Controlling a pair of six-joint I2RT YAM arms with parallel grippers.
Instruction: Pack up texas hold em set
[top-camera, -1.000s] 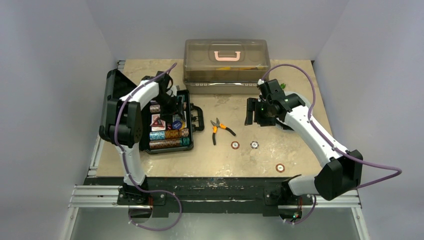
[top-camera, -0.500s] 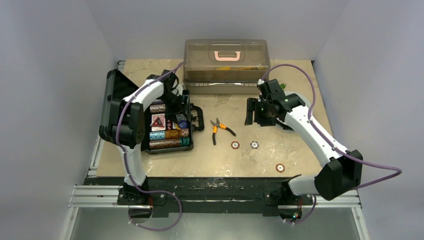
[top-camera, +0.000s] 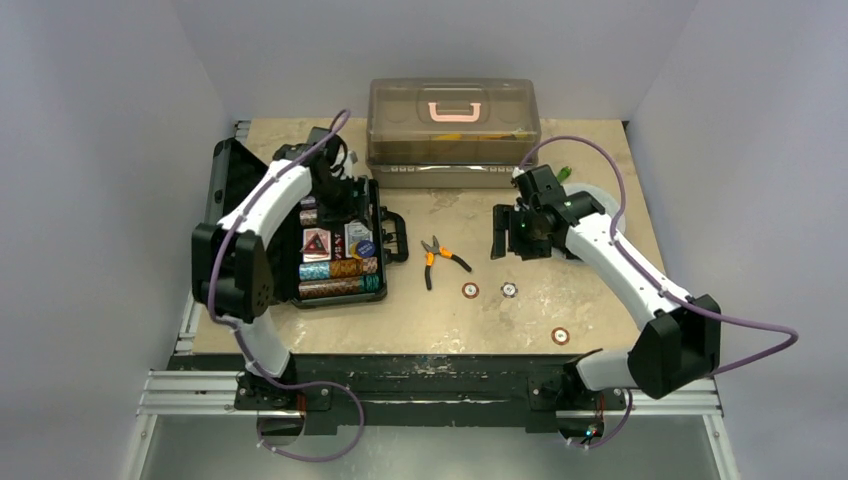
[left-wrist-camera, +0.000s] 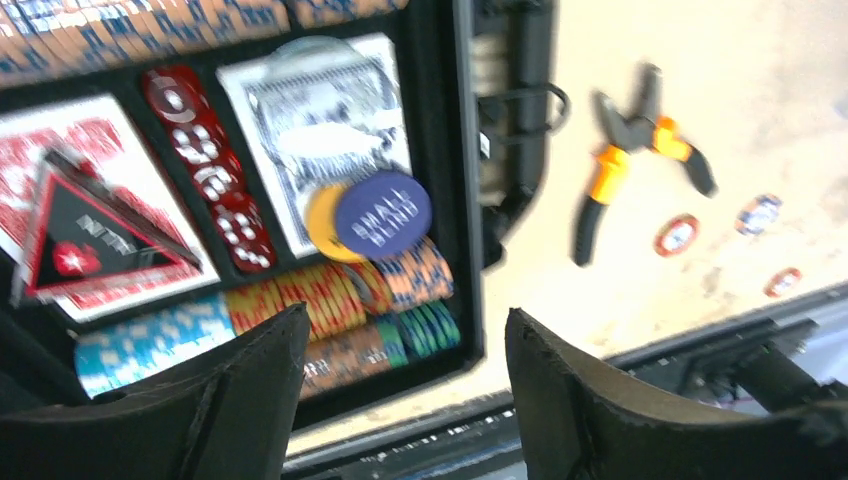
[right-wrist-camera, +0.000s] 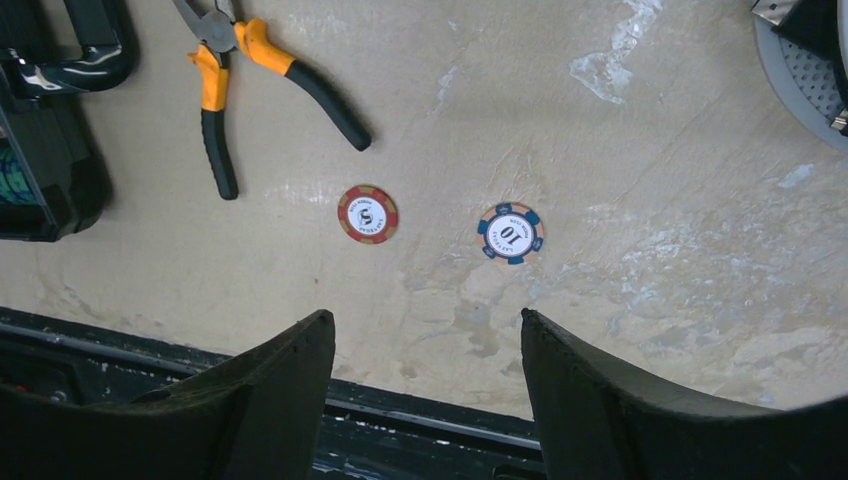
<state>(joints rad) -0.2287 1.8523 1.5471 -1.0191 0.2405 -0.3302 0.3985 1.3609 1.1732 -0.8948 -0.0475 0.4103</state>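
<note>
I judge we are in the gathering step. The case (top-camera: 377, 206) lies with its lid thrown back at 9 o'clock on the table, and its chip rows (left-wrist-camera: 300, 300), cards (left-wrist-camera: 320, 120) and red dice (left-wrist-camera: 205, 170) are already seated. A loose blue chip (left-wrist-camera: 382, 213) rests on a yellow one (left-wrist-camera: 318, 218) at the deck's edge, not in a row.

3 chips are out on the table: a red chip (right-wrist-camera: 367, 214), a blue 10 chip (right-wrist-camera: 510, 232) and a third chip (top-camera: 560, 336) well apart toward 5 o'clock.

My right gripper (right-wrist-camera: 425, 322) is released and holds nothing. It hangs above the first 2 chips, red at 11 o'clock of the gap and blue at 1 o'clock. That arm reaches forward from its base and bends inward, wrist turned down at the table.

The left gripper (left-wrist-camera: 405, 320) is also spread and empty. Its arm arches from the base up to 12 o'clock and hangs over the case's far half.

Next I would drop the right fingers onto 1 chip. These are thin flat discs on a hard top, so the tips must catch the rim squarely or the chip will skate away. The pliers (right-wrist-camera: 215, 100) lie just beside the red chip at 10 o'clock, and I would keep clear of them.
</note>
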